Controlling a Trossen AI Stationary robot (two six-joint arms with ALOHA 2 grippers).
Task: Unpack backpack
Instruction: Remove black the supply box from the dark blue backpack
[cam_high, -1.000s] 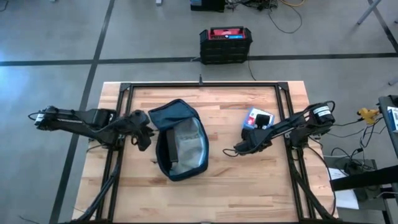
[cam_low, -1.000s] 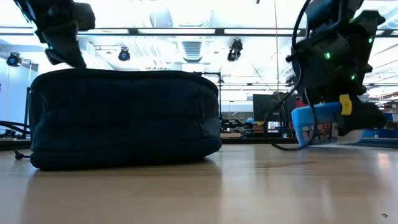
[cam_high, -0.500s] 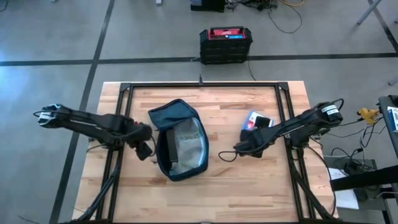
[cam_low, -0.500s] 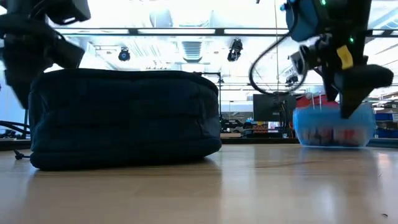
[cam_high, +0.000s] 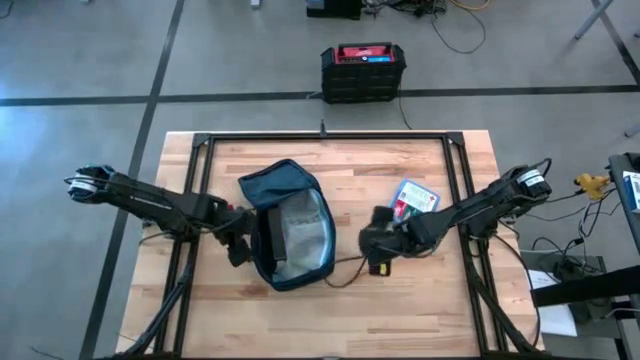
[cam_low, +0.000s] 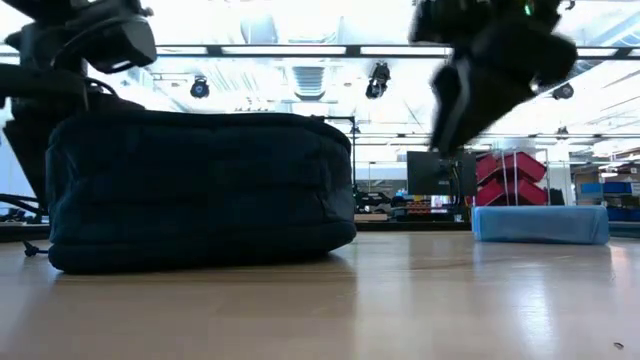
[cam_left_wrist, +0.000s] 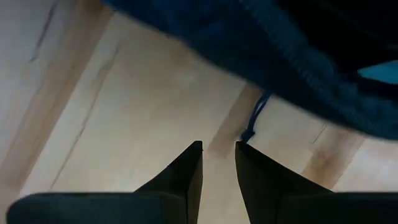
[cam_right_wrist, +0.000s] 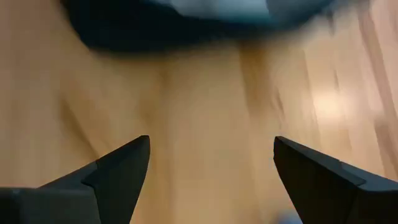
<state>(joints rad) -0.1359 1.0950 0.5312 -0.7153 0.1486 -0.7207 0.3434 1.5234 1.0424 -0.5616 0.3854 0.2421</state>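
Two grippers at open backpack (cam_high: 290, 225): left gripper (cam_high: 238, 249) nearly pressed together at its side, right gripper (cam_high: 372, 240) spread; best steady the rim, then reach inside.

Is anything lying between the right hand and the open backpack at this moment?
Nothing visible. Bare wood separates the right hand, fingers wide open, from the backpack. The small blue box lies behind it, off that line.
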